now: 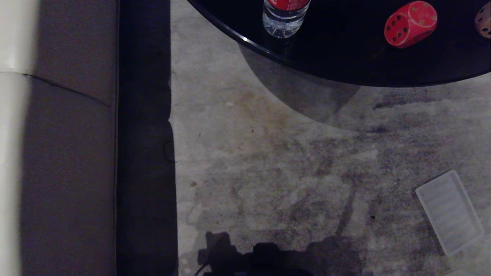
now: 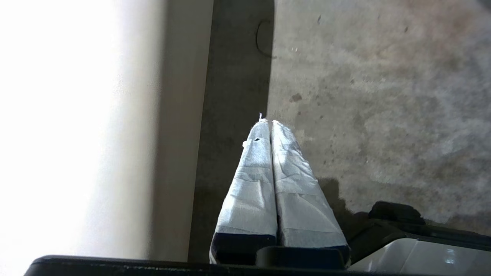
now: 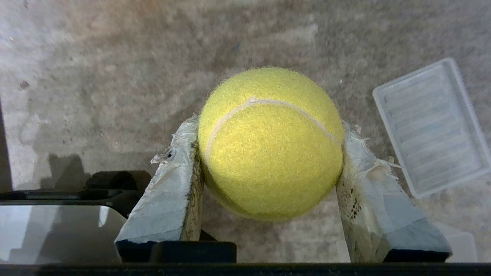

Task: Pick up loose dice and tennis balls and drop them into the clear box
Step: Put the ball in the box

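The right gripper (image 3: 268, 161) has its taped fingers (image 3: 174, 180) spread partway and pressed against either side of a tennis ball (image 3: 270, 142), which sits squarely between them, held above the stained concrete floor (image 1: 268, 161). The clear box (image 3: 431, 126) lies on that floor off to one side of the ball and apart from it, empty as far as can be seen; in the head view the same clear box (image 1: 448, 212) sits low on the robot's right, its long axis slanting away from the robot. So the drop turns on carrying the ball sideways to the right until it hangs over the box's open top, and the right arm is plainly the nearer one for that. The left gripper (image 2: 270, 126) hangs over the floor beside a dark strip along the sofa (image 1: 69, 153), its fingers pressed together and holding nothing. A red die (image 1: 410, 23) rests on the black round tabletop (image 1: 345, 65) ahead, near a water bottle (image 1: 284, 17), with a beige die (image 1: 484, 21) just showing at the edge; both are not yet collected.
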